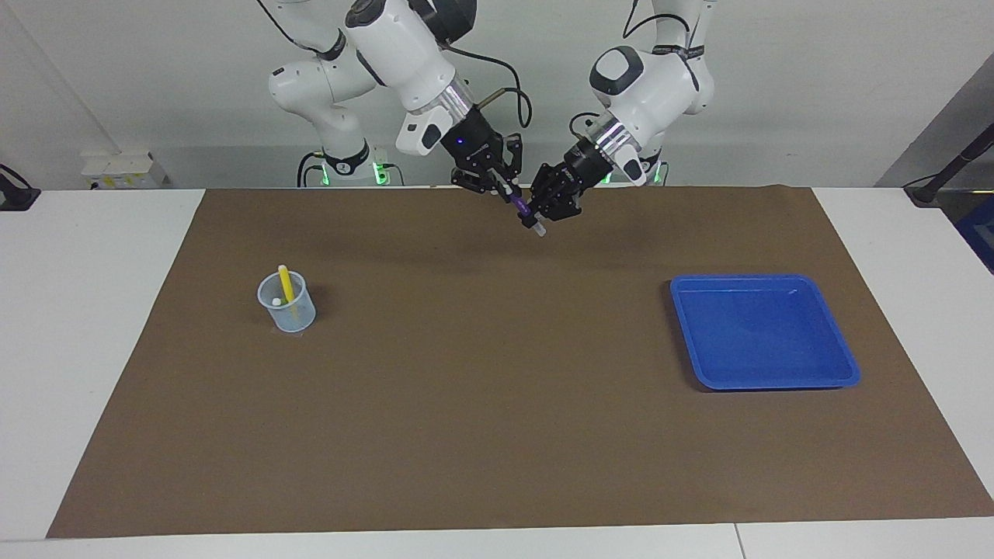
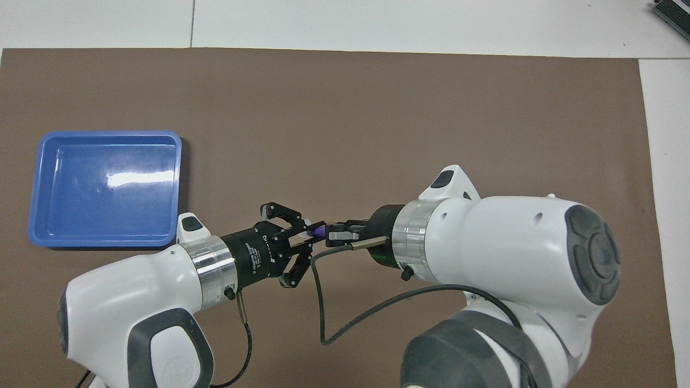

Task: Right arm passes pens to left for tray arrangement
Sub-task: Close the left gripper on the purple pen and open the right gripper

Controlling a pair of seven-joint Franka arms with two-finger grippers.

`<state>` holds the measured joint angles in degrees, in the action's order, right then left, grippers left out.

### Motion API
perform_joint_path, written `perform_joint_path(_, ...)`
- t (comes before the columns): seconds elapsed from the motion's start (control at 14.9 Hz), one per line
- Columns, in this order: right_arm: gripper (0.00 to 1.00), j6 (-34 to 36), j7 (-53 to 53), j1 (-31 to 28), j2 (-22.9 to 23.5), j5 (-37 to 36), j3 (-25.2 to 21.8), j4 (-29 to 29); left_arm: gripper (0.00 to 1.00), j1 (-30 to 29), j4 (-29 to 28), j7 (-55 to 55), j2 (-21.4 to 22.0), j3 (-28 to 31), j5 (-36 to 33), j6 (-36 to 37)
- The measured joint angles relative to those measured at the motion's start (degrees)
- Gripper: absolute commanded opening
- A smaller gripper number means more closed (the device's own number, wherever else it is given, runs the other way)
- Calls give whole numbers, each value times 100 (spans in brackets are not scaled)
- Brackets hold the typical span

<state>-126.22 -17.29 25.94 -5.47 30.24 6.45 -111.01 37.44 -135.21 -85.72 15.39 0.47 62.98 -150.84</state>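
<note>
Brown mat on bench | both jaws gripping purple pen (image 1: 522,207) in mid-air over the robots' edge | risk: right gripper (image 1: 505,189) releasing late, left gripper (image 1: 537,213) tugging, pen slipping or dropping short of tray (image 1: 848,365)

This is a robotics lab: two white jointed arms (image 1: 404,46) stand bolted at the edge of a white tabletop (image 1: 93,310) covered by a plain brown mat (image 1: 497,404), cables trailing, green status lights glowing at their bases, bare grey walls around.
</note>
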Motion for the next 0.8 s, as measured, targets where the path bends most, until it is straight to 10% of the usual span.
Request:
perform_joint_path(0.07, 0, 0, 0, 0, 0, 0, 0, 0, 0, 0, 0, -4, 0, 0, 0, 3)
perform_joint_path(0.2, 76, 2, 0, 0, -1, 0, -1, -1, 0, 0, 0, -7, 0, 1, 0, 9)
perform_joint_path(0.27, 98, -1, 0, -1, -1, 0, -1, 0, 0, 0, 2, -14, 0, 0, 0, 27)
perform_joint_path(0.8, 100, 28, 115, -130, -1, -325, -58, 19, 0, -128, 97, 109, 26, 56, -426, 712)
